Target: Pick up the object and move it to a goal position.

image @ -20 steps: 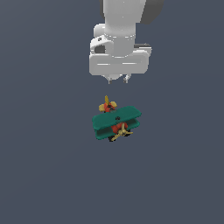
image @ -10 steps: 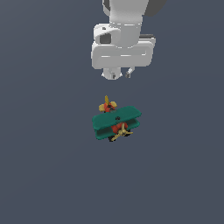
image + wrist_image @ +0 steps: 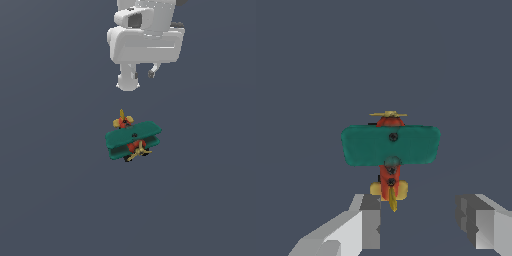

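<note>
Wrist view shows the claw point(image 3: 418, 227) spread wide and empty, above the table point(image 3: 306, 75); the toy biplane point(image 3: 390, 147) rests ahead of it, tail nearest, fuselage pointing away from the fingers.

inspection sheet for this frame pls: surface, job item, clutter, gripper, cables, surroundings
Surface: plain dark grey-blue floor, no marks seen.
Job's things: toy biplane resting on the surface, green wings, red-orange nose, tan-yellow propeller and tail; not grasped.
Clutter: nothing seen.
Grippers: gripper open, fingers apart with nothing between them; it hangs above the surface, clear of the biplane, on the plane's tail side in the wrist view.
Cables: nothing seen.
Surroundings: nothing seen beyond the flat backdrop; no goal marker visible in either view.
</note>
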Robot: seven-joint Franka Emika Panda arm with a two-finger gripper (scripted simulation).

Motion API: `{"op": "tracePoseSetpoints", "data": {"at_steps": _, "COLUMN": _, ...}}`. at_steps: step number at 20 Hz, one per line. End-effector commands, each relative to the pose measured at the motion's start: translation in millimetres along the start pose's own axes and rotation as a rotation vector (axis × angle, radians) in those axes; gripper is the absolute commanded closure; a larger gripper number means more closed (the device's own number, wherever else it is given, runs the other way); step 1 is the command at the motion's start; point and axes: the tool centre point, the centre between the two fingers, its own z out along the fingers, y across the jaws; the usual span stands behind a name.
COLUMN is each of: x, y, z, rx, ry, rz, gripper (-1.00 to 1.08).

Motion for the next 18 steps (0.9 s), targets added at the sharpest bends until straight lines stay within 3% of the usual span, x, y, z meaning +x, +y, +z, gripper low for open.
{"op": "tracePoseSetpoints", "data": {"at_steps": 1, "x": 0, "y": -3, "z": -9, "rx": -0.023, "ry": 0.007, "rz": -0.047, "gripper": -0.2}}
{"op": "tracePoseSetpoints", "data": {"at_steps": 18, "x": 1, "y": -29, "z": -64, "rx": -0.203, "ry": 0.012, "rz": -0.354, "gripper": -0.2}}
